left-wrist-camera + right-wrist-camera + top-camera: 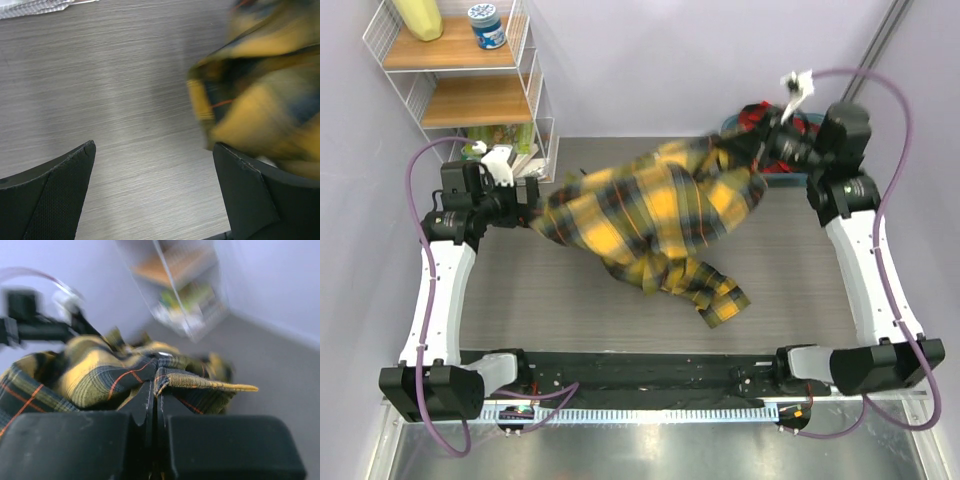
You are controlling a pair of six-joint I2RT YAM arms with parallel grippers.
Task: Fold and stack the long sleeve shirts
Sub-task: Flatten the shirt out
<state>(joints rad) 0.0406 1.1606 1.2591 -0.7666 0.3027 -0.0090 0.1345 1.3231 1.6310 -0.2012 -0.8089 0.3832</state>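
1. Your right pincer (154,390) pinches the yellow shirt (650,215), which drapes down onto the counter (520,300); your left pincer (530,212) gapes beside its hem.
2. Soft, floppy flannel likely sags: grip it at the shoulders.

The right gripper (153,399) has its jaws pressed together on a fold of the yellow-and-black plaid shirt (95,371), which bunches off to the left. Beyond it, blurred, are the left arm (30,326), a wire shelf (186,287) and the grey counter (282,365).
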